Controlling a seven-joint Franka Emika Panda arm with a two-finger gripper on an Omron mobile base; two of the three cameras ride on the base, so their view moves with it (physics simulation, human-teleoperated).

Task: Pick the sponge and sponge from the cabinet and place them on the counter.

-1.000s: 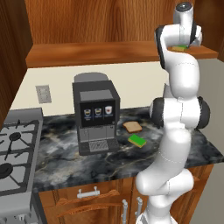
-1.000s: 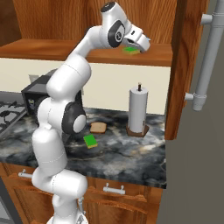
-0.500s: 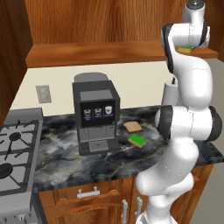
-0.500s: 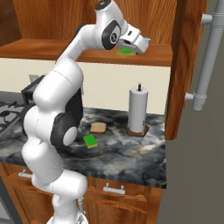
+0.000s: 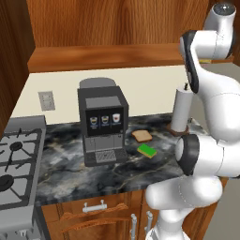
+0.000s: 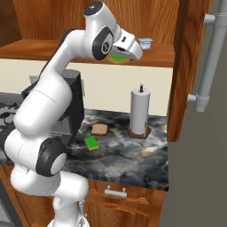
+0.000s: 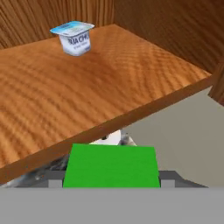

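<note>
End effector [image 6: 122, 54]: clamped on held sponge [image 7: 111, 166], just off cabinet shelf [image 7: 109, 87] edge.
Second sponge [image 6: 91, 142]: on surface [image 6: 128, 157], beside bread slice [image 6: 99, 129].

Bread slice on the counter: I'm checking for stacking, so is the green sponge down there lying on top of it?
No, the sponge lies flat on the counter just in front of the bread slice, not on it.

shelf [image 7: 109, 83]: grained wood | counter [image 6: 128, 153]: glossy marbled stone | sponge [image 7: 111, 167]: seemingly matt

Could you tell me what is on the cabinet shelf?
A white-and-blue cup stands on the shelf. The gripper holds a sponge at the shelf's edge; its underside is hidden.
</note>
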